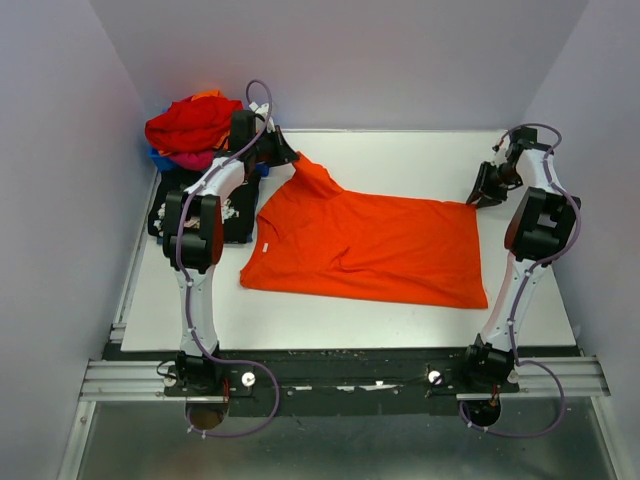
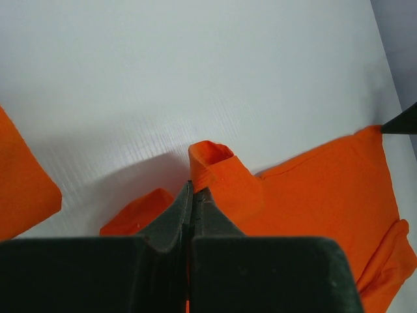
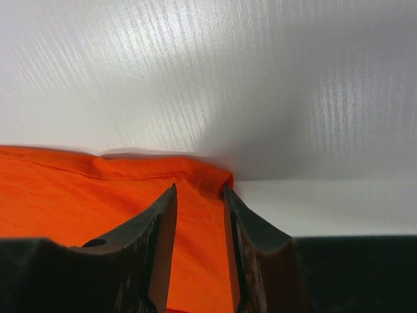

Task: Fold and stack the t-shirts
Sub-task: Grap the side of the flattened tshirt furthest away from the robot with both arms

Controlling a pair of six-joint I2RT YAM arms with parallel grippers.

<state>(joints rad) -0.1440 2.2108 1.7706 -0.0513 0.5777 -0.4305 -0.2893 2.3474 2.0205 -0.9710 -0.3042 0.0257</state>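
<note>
A white bench [image 1: 400, 150] is filling the middle of the top view, its ribbed surface catching glare in both wrist views. At ten o'clock a blue bin [image 1: 157, 160] is showing only slivers of its rim. An aluminium rail [image 1: 110, 378] is running along the six o'clock edge, with a grey metal sheet [image 1: 350, 450] lying below it. Pale walls [image 1: 60, 150] are closing in at nine, twelve and three o'clock.

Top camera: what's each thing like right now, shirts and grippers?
orange t-shirt, spread on the table, one sleeve lifted.
left gripper, shut on the orange t-shirt's sleeve.
right gripper, open at the shirt's hem corner.
pile of t-shirts, heaped, unfolded.
</note>
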